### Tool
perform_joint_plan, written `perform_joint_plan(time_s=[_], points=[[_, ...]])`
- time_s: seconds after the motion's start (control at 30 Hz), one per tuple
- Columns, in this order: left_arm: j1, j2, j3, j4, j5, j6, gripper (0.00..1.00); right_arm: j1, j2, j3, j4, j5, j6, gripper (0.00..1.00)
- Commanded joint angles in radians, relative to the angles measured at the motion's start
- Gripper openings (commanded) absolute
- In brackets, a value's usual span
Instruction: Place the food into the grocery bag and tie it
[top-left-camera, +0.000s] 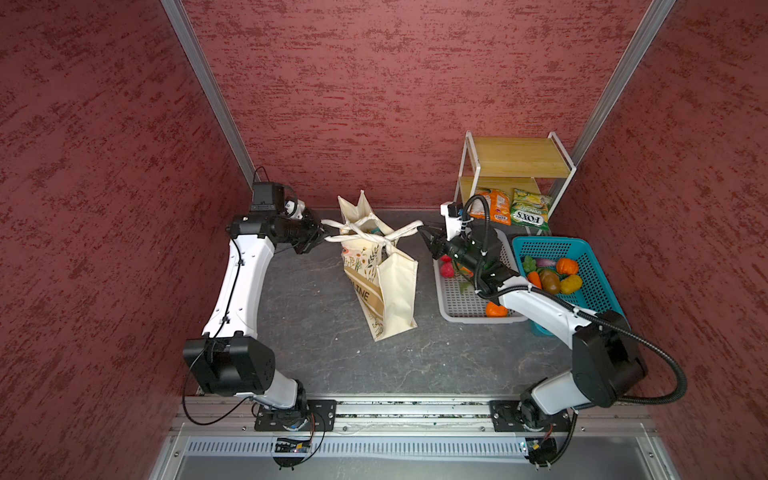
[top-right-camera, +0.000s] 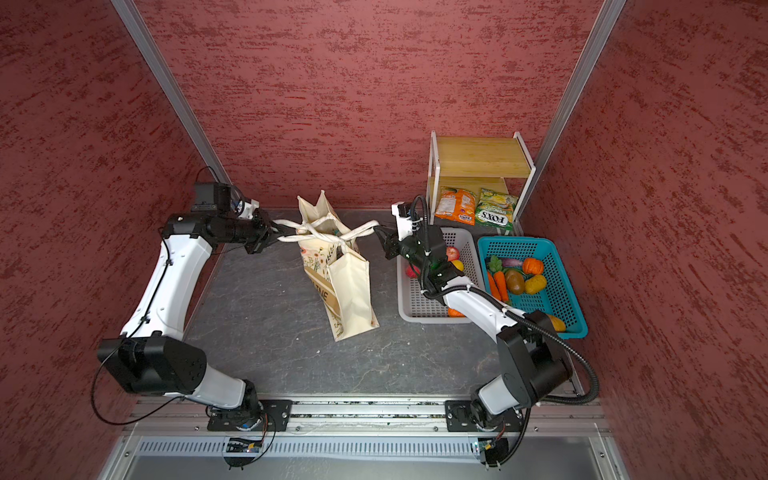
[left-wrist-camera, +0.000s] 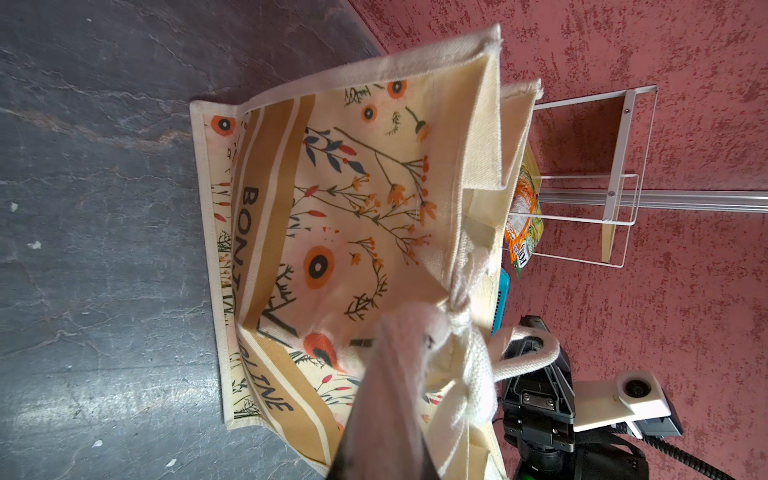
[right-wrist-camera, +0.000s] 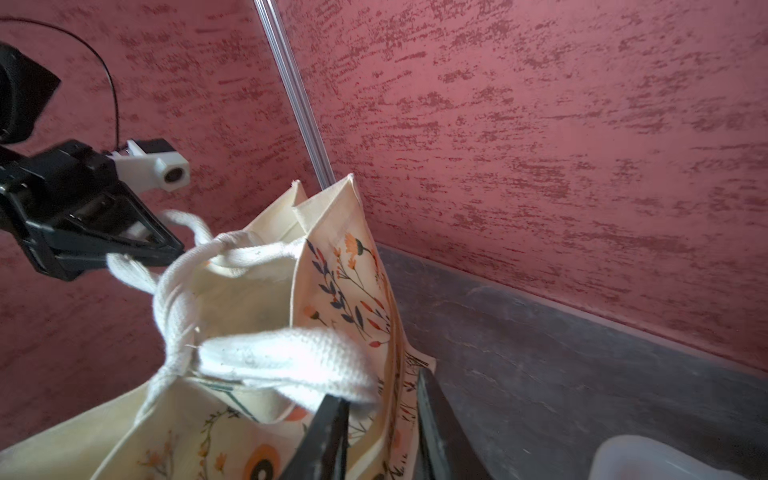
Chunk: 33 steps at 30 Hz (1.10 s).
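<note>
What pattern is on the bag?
The bag has orange flowers on cream, a tan band; best in left wrist view.

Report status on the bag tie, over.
Left gripper shut on strap handle. Right gripper open at the other handle's end. Grocery bag standing, knot in its handles. No obstruction seen.

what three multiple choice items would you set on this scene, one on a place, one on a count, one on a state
1. The blue basket stands: A far left; B right of the grey basket; C front centre.
2. FOX'S packets at the rack: A one; B four; C two.
3. The bag's straps are: A knotted together; B hanging loose; C tucked inside.
Key: 1 B, both top views show them side by side; 2 C, one orange and one yellow-green; 3 A, a knot sits over the bag's mouth.
</note>
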Motion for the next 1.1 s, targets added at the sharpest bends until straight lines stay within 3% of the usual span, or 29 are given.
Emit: perform_joint_plan(time_s=[0.0,0.23,0.63,1.07], points=[[-0.008,0.01,0.036,0.011,-0.033,0.035,0.0,-0.005,0.0,0.065,-0.161,0.023,-0.258,0.45],[-0.024,0.02,0.055,0.009,-0.034,0.043,0.0,0.02,0.001,0.124,-0.292,0.05,-0.526,0.6],[-0.045,0.029,0.065,0.009,-0.04,0.034,0.0,0.056,-0.047,0.168,-0.37,0.045,-0.846,0.63],[-0.05,0.036,0.083,-0.007,-0.035,0.04,0.0,0.058,-0.1,0.287,-0.561,-0.03,-0.972,0.64]])
